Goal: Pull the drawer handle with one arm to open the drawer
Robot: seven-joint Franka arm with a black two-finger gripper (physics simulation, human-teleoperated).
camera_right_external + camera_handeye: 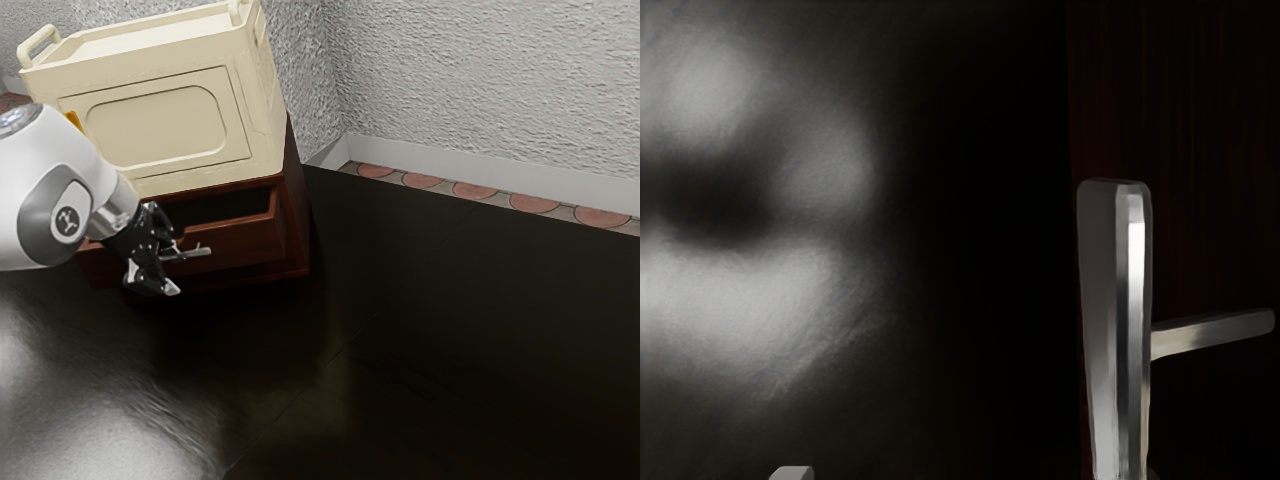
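Handle [198, 252] close beside one finger of the wide-spread gripper [175, 264], nothing gripped, drawer [243, 238] partly open

Red-brown drawer [238, 242], silver handle [200, 252], cream container [150, 122], black table [450, 350], white arm [80, 150], terracotta-circled grey floor [475, 190]

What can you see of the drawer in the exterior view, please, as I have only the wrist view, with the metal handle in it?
Observer: The drawer is partly open, with its dark inside visible behind the front.
Operator: Thank you. Is anything resting above it?
Observer: Yes, a cream box stands on top of the cabinet.
Operator: And is anything gripped?
Observer: No, the tool is open at the handle, and one finger stands apart from it.
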